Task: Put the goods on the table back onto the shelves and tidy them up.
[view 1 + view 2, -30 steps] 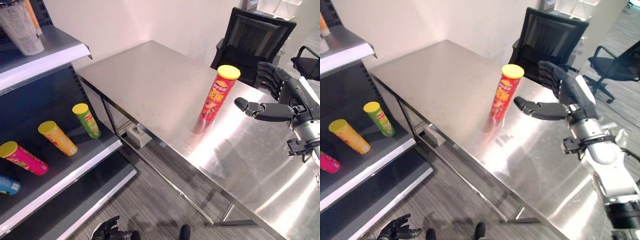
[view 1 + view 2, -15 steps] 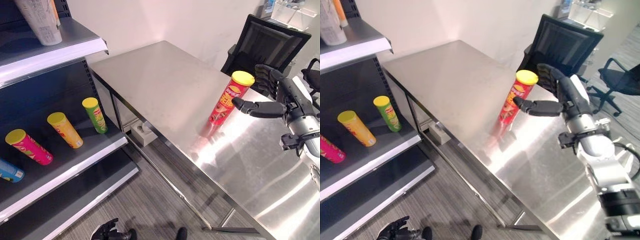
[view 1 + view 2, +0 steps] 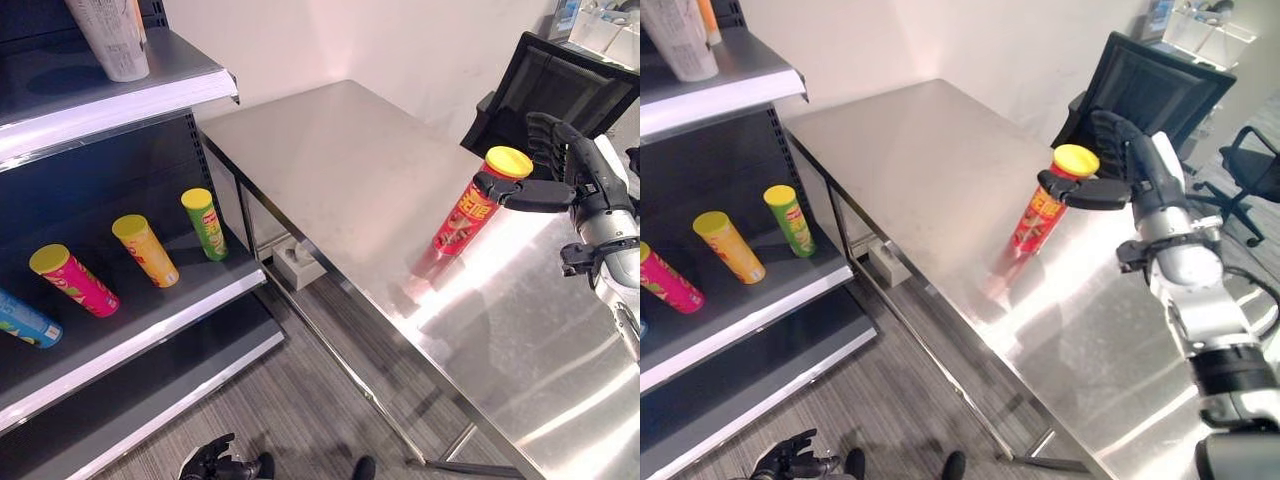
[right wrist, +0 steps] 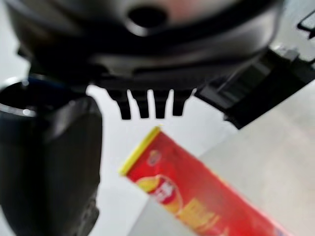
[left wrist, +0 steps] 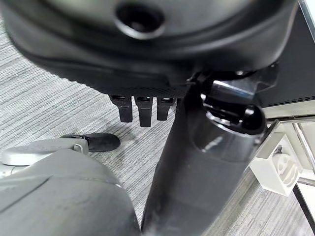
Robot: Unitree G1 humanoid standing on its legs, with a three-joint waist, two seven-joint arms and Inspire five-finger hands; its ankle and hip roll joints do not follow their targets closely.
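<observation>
A red chip can [image 3: 464, 216] with a yellow lid stands upright on the steel table [image 3: 330, 150], near its right part. My right hand [image 3: 566, 166] is at the can's top, open: the thumb [image 3: 522, 195] lies just under the lid on the near side and the fingers reach round behind it. In the right wrist view the can [image 4: 197, 196] shows between the thumb and the row of fingers. My left hand [image 3: 210, 462] hangs low by the floor, open and holding nothing.
On the dark shelf [image 3: 150, 310] at left stand a green can [image 3: 204, 223], an orange can [image 3: 146, 250], a pink can [image 3: 73, 280] and a blue one [image 3: 25, 320]. A white tube [image 3: 110, 35] stands on the upper shelf. A black office chair [image 3: 560, 85] is behind the table, a white box [image 3: 298, 265] under it.
The camera has shifted. My right hand has moved left up to the can, and its thumb and fingers now flank the can's top. The can stands where it was.
</observation>
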